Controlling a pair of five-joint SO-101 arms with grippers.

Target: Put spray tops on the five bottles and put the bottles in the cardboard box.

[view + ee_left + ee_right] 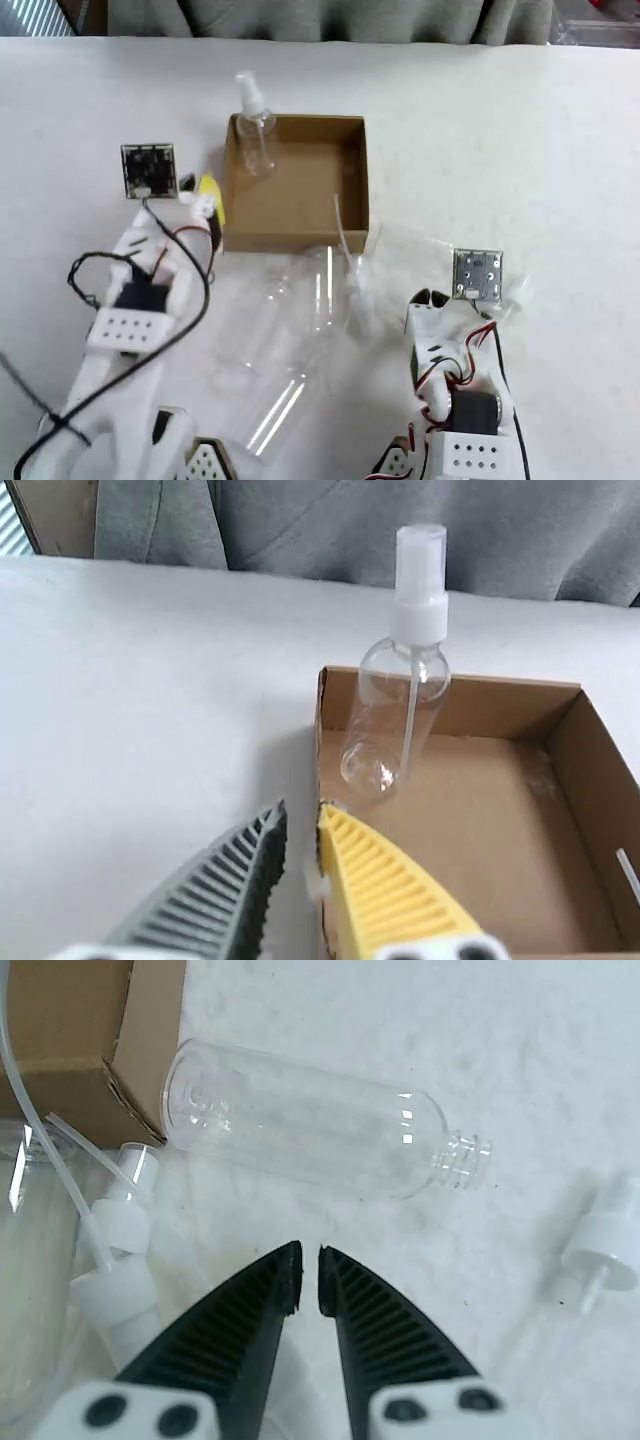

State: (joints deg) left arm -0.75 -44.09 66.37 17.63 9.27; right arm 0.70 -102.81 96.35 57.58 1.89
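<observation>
Right gripper [306, 1280]: black fingers drawn almost together with a thin slit between them, nothing held, poised over the table [520, 1080]. Just beyond the tips an uncapped bottle [300, 1130] lies on its side. Its base is near a corner of the cardboard box [70, 1020] and its threaded neck points away. One loose spray top [600, 1250] lies apart on the neck side. Two more spray tops [115, 1235] with thin tubes lie together on the base side, beside another clear bottle [25, 1260].

Left gripper [300, 825]: grey and yellow fingers nearly closed and empty, just beside the box's outer wall. Inside the box a capped bottle [395, 695] leans in the far corner, its sprayer standing above the rim.
</observation>
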